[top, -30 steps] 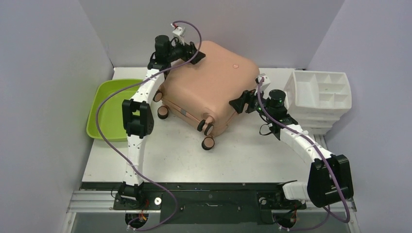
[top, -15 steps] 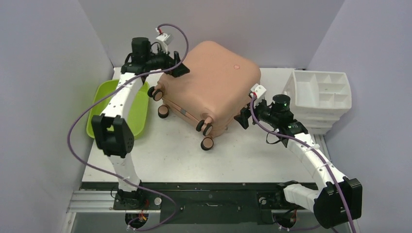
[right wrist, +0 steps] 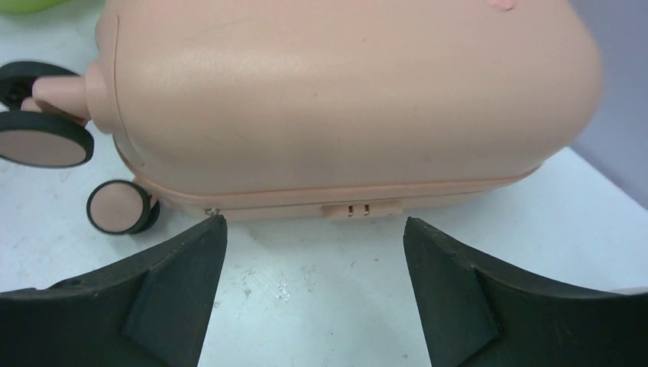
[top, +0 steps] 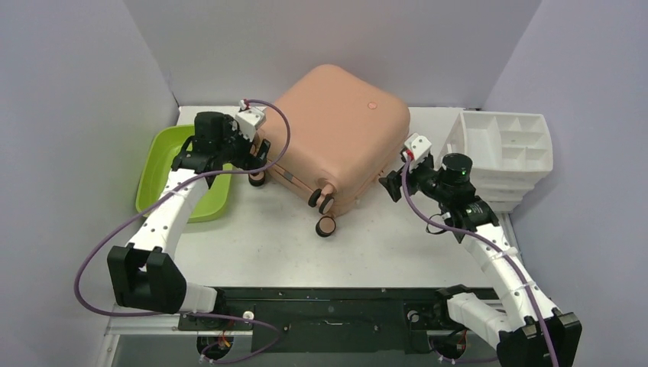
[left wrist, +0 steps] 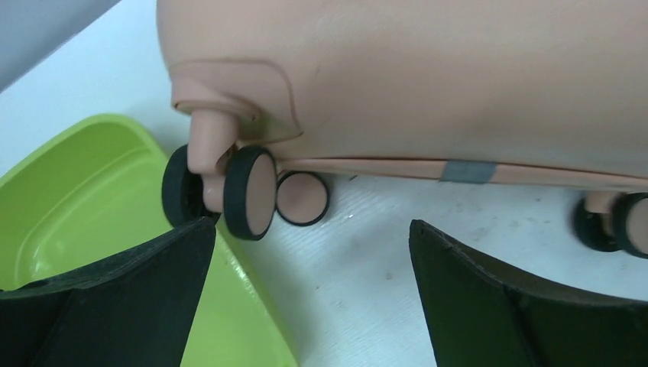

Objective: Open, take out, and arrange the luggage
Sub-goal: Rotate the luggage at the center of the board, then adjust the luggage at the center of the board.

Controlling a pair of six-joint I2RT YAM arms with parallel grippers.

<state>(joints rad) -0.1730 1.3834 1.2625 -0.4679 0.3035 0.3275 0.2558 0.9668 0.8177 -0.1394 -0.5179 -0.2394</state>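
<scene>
Salmon-pink luggage [top: 340, 130] lying shut on a white table [top: 252, 245], my two grippers open on either side of it

The luggage sits at the back middle of the table, its wheels facing me. My left gripper [left wrist: 309, 233] is spread wide and empty, just short of a corner wheel [left wrist: 248, 191], over the rim of a lime-green tub [left wrist: 84, 199]. My right gripper [right wrist: 313, 225] is spread and empty too, facing the seam on the right side

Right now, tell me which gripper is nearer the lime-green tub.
Left. The left gripper is beside the lime-green tub; the right gripper is across the salmon-pink suitcase from it.
</scene>
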